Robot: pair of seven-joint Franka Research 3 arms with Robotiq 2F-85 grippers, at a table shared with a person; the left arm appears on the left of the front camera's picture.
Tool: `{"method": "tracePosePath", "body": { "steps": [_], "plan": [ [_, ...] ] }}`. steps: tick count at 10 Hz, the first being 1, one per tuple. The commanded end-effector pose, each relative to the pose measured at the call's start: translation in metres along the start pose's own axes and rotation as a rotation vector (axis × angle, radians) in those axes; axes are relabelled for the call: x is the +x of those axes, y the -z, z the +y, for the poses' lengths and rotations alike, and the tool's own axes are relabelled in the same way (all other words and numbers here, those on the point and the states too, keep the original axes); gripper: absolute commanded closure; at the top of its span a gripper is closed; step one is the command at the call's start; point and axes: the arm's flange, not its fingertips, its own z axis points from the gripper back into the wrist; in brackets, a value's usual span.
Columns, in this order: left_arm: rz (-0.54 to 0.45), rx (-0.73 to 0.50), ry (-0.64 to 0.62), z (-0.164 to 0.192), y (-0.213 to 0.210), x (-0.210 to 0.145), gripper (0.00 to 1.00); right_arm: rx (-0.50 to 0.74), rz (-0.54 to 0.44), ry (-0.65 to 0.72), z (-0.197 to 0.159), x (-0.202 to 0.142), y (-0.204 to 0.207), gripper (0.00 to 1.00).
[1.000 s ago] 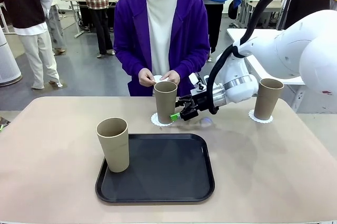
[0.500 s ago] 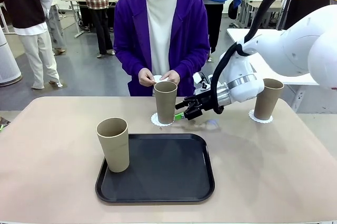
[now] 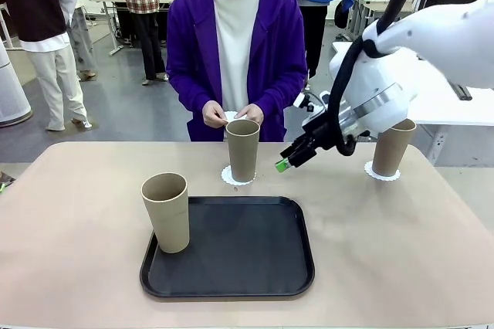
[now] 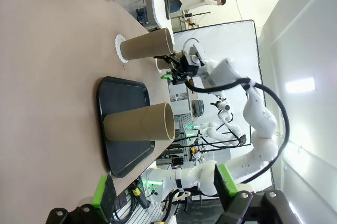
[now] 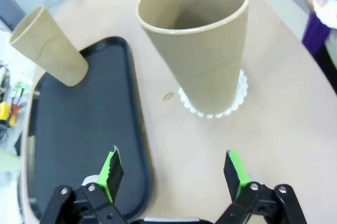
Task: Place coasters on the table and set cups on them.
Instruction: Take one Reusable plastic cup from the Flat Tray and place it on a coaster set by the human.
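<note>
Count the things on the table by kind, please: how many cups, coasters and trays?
Cups: 3
Coasters: 2, each under a cup
Tray: 1
Total: 6

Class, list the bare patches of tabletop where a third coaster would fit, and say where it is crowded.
Bare: the table left of the tray, and the near right stretch between tray and right cup. Crowded: the far middle, where the right gripper hangs beside the middle cup.
</note>
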Motion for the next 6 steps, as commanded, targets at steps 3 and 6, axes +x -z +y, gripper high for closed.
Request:
{"method": "tracePosePath", "body": {
  "steps": [3,6],
  "plan": [
    [-0.006,-0.014,0.014,0.000,-0.001,0.000,0.00,-0.131,0.288,0.323,0.080,0.044,-0.049,0.00],
    [-0.006,-0.014,0.014,0.000,-0.001,0.000,0.00,-0.230,0.497,0.443,0.124,0.085,-0.074,0.00]
  ]
}}
